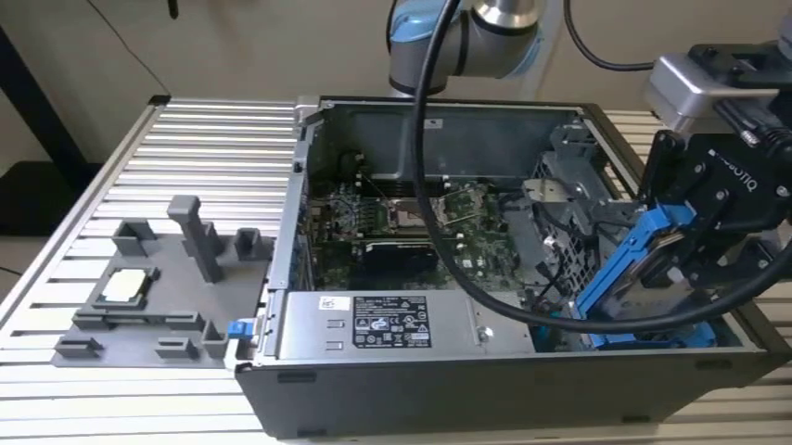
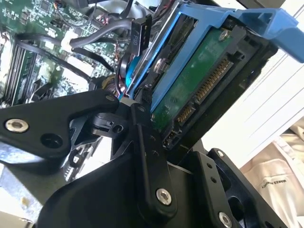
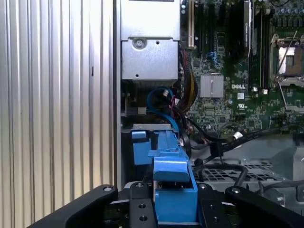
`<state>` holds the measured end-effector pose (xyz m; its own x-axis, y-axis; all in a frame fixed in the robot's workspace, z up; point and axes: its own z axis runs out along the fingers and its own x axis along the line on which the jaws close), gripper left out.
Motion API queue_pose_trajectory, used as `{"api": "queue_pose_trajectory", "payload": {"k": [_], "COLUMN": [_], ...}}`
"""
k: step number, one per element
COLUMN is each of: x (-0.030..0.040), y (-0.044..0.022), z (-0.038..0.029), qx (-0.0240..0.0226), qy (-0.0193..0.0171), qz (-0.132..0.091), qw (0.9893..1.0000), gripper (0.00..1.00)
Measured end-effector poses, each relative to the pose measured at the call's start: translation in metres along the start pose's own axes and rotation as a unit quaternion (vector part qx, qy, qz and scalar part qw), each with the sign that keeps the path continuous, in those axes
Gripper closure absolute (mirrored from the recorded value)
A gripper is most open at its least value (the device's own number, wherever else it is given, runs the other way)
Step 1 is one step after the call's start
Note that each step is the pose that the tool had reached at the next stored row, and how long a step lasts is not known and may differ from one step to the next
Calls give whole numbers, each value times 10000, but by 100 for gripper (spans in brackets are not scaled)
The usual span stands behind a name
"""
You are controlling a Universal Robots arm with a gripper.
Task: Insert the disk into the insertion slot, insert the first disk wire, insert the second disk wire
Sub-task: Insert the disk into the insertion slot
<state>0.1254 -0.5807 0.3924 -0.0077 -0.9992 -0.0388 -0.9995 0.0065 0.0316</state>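
My gripper (image 1: 678,252) is shut on the disk (image 1: 629,278), a drive in a bright blue frame, and holds it steeply tilted over the front corner of the open computer case at the exterior view's right. The disk's lower end hangs just above the insertion slot (image 1: 656,336), a bay with blue trim. In the second wrist view the disk (image 2: 199,90) shows its green board and connector pins, with a black finger (image 2: 145,142) against its blue edge. In the first wrist view the blue frame (image 3: 171,166) sits between the gripper's black fingers (image 3: 137,204). Black wires with plugs (image 3: 213,149) lie loose beside the bay.
The case (image 1: 371,389) stands open on a ribbed metal table (image 1: 185,139), with the motherboard (image 1: 409,218) and a perforated grey cage (image 1: 576,213) inside. A grey fixture (image 1: 161,278) lies on the exterior view's left. A thick black cable (image 1: 427,185) hangs from the arm across the case.
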Motion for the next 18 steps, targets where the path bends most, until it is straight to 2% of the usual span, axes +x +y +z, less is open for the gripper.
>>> {"api": "queue_pose_trajectory", "payload": {"k": [14, 18], "x": [9, 9], "y": [-21, -22], "z": [244, 252], "qx": [0, 0], "qy": [-5, -4], "qz": [-4, -5], "qw": [10000, 10000], "gripper": [67, 67]}}
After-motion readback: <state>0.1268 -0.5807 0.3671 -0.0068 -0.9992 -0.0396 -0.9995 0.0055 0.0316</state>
